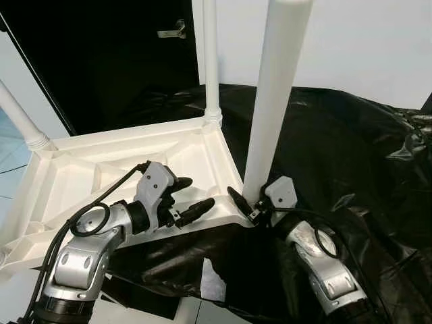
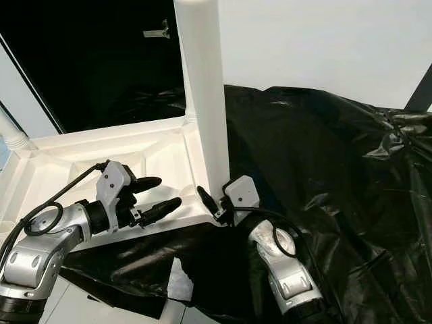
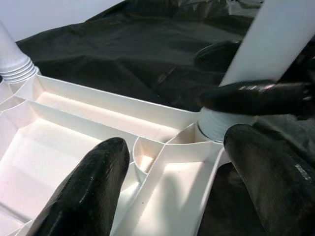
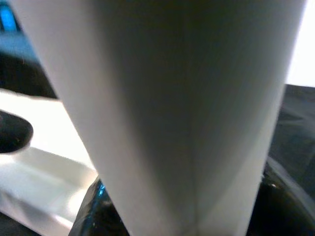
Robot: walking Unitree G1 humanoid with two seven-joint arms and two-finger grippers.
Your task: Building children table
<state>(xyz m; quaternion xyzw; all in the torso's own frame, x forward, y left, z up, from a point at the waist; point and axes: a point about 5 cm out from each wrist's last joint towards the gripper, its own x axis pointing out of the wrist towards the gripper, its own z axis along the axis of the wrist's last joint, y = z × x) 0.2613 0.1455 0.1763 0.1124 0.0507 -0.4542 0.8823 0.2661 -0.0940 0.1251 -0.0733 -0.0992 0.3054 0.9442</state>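
The right gripper [image 1: 251,202] is clamped around the foot of a white table leg [image 1: 273,94], one black finger on each side of it, right where the leg enters the near corner socket of the tabletop [image 1: 74,179]. The leg stands almost upright, leaning slightly. In the right wrist view the leg [image 4: 172,108] fills most of the frame, with a dark finger showing at either side of its base.

The left gripper [image 1: 189,196] hovers over the ribbed underside of the tabletop, just left of that corner, with its two fingers [image 3: 88,191] spread apart and holding nothing.

The white plastic tabletop lies upside down, partly on a black plastic sheet [image 1: 351,155]. Two more legs already stand in it: one at the far corner [image 1: 210,61], one at the left corner [image 1: 20,118].
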